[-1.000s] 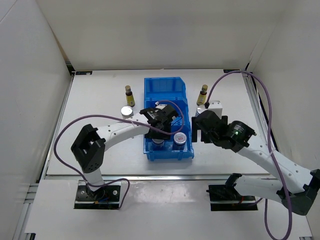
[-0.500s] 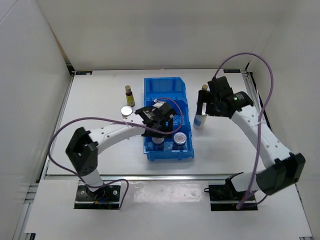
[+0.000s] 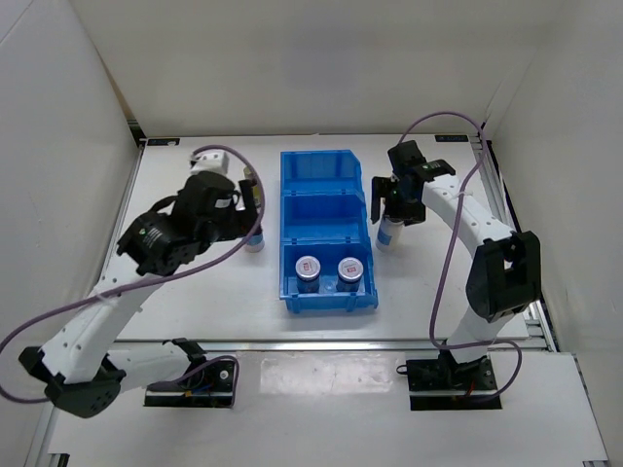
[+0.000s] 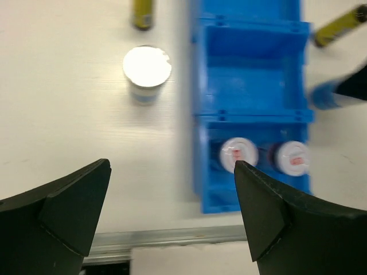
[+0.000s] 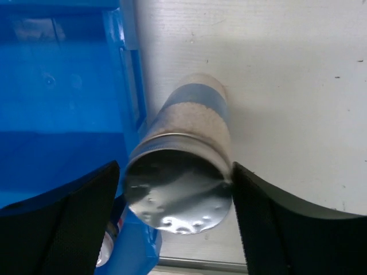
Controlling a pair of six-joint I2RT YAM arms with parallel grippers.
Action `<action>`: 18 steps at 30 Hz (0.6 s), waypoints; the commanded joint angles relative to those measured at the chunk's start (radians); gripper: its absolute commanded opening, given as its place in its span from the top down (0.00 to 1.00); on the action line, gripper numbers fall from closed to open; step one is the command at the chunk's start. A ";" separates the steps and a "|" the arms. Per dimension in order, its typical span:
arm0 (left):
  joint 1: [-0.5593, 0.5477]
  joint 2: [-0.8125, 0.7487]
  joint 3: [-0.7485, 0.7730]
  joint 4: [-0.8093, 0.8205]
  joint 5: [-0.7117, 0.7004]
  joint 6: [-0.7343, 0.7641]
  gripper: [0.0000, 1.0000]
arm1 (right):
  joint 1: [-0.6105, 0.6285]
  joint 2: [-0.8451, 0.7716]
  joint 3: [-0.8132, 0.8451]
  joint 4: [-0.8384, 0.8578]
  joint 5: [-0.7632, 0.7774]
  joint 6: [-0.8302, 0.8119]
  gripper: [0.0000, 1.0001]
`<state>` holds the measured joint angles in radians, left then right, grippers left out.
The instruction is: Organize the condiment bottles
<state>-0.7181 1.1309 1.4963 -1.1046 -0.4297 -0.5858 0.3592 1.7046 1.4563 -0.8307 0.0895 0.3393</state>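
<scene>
Two short dark jars with red-marked silver lids (image 3: 308, 268) (image 3: 350, 269) stand in the near compartment of the blue bin (image 3: 326, 165). My left gripper (image 3: 248, 212) hangs open and empty high over the table left of the bin. In the left wrist view (image 4: 172, 166) a white-silver cylinder (image 4: 147, 69) and an amber bottle (image 4: 142, 14) stand below it. My right gripper (image 3: 394, 207) is open, its jaws straddling the lid of the second white-silver cylinder (image 5: 180, 172) (image 3: 389, 233), which stands right of the bin. The second amber bottle (image 4: 338, 26) lies beyond it.
The bin's middle (image 4: 249, 80) and far compartments hold nothing. White walls enclose the table on three sides. A metal rail (image 4: 172, 238) runs along the near table edge.
My left gripper has come up out of the bin's near compartment and moved left, leaving both jars there. My right gripper has come down and settled around the white-silver cylinder.
</scene>
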 commanded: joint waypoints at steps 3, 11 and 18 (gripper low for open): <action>0.129 -0.071 -0.131 -0.067 -0.067 0.116 0.01 | -0.006 -0.010 -0.005 0.056 -0.005 -0.005 0.36; 0.178 -0.128 -0.339 -0.014 -0.093 0.083 0.01 | 0.032 -0.146 0.093 0.016 0.102 -0.034 0.88; 0.187 -0.171 -0.447 0.075 -0.075 0.083 0.01 | 0.118 -0.168 0.305 -0.031 0.086 -0.056 0.90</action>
<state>-0.5407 0.9970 1.0531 -1.1030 -0.4973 -0.4980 0.4435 1.5944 1.6478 -0.8936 0.1864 0.3054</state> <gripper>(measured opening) 0.992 0.655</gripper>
